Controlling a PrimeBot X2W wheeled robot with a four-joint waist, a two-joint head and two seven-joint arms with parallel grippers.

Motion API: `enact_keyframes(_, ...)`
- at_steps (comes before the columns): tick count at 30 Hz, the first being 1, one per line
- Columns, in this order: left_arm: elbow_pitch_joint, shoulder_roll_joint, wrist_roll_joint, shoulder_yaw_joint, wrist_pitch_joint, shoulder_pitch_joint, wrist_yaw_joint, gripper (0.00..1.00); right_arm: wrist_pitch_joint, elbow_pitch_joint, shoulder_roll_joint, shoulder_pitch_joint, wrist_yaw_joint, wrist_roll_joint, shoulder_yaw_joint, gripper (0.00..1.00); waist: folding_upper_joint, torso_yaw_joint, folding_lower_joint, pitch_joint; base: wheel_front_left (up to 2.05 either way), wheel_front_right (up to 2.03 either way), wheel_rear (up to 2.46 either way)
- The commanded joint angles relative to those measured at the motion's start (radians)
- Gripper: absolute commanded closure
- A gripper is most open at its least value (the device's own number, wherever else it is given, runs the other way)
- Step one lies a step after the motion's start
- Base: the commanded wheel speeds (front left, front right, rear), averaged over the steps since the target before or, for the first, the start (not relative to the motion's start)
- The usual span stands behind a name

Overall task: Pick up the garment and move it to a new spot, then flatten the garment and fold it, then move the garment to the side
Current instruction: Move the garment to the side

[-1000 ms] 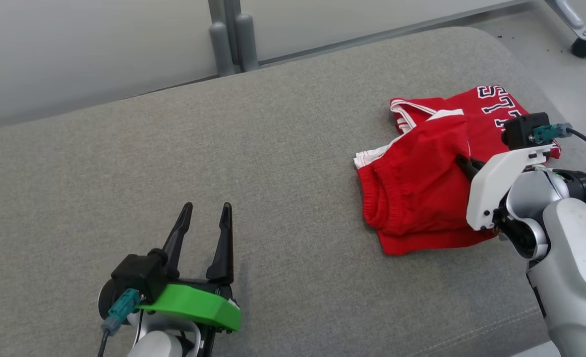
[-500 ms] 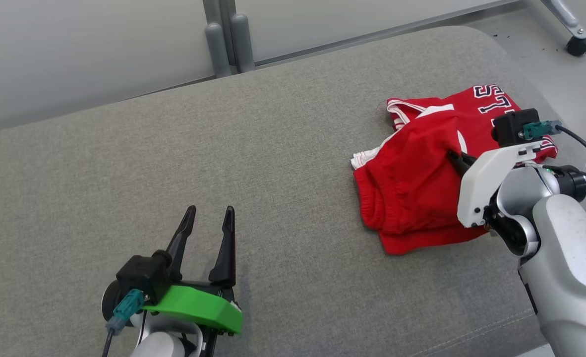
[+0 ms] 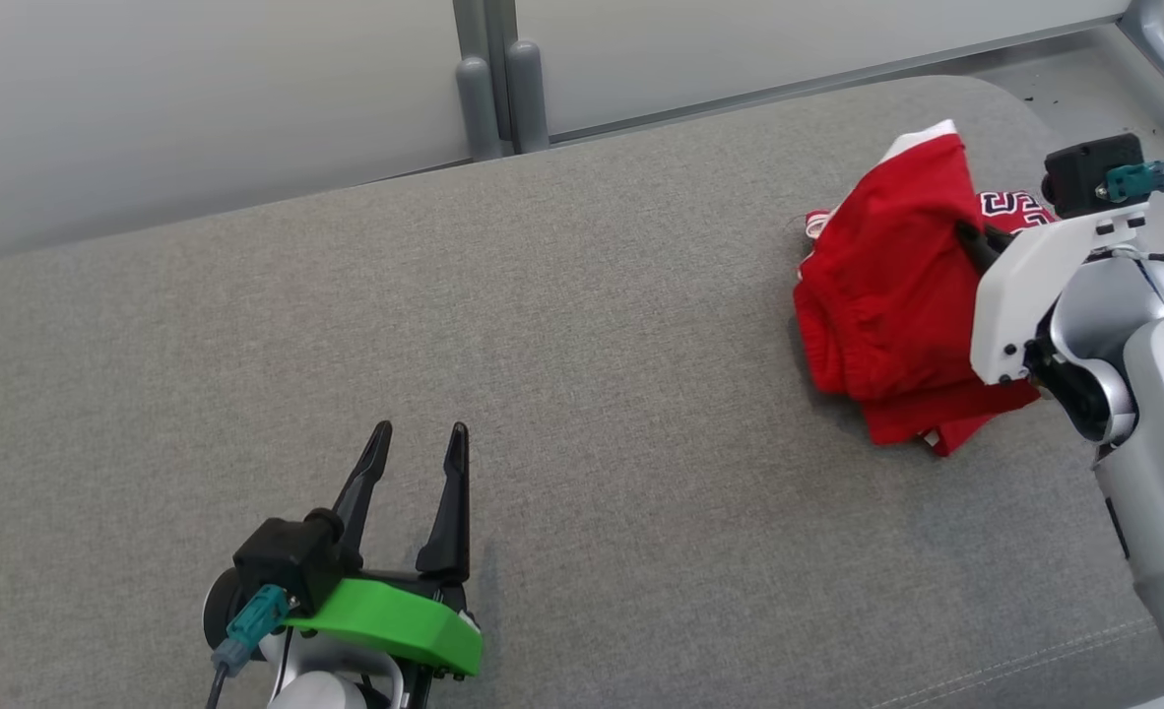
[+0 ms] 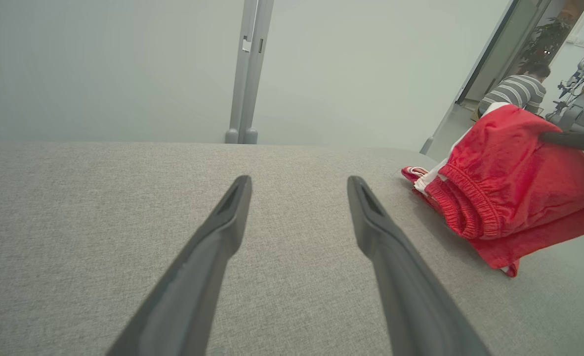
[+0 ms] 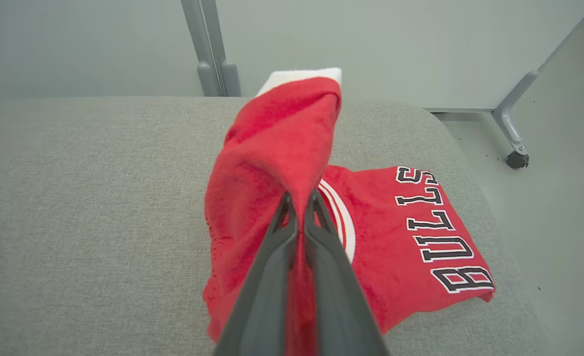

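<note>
Two red garments (image 3: 887,295), a soft knit with a ribbed elastic waistband and white trim on top of another with black-and-white block lettering, lie bunched near the right end of the grey woven cushion (image 3: 592,345). My right gripper (image 5: 301,199) is pinched tight on a fold of the top one, lifting that fold into a peak while the rest drapes down onto the cushion. My left gripper (image 3: 420,433) hovers over bare cushion, well apart from the cloth, its two tapered dark fingers spread wide and empty. Behind the cushion, two rounded grey posts (image 3: 498,79) stand against a smooth pale wall.
</note>
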Motion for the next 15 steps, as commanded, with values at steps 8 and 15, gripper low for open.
enact_keyframes(8, -0.027, 0.024, 0.015, -0.004, 0.017, -0.023, 0.01, 0.0, -0.058, 0.089, -0.095, -0.045, 0.0, -0.022, 0.04, 1.0, 0.004, 0.029, 0.0, 0.044, 0.0, 0.0, 0.0)
enact_keyframes(15, -0.053, 0.04, 0.031, -0.014, 0.042, -0.052, 0.015, 0.0, -0.155, 0.204, -0.171, -0.1, 0.0, -0.004, 0.083, 1.0, 0.004, 0.064, 0.0, 0.099, 0.0, 0.0, 0.0)
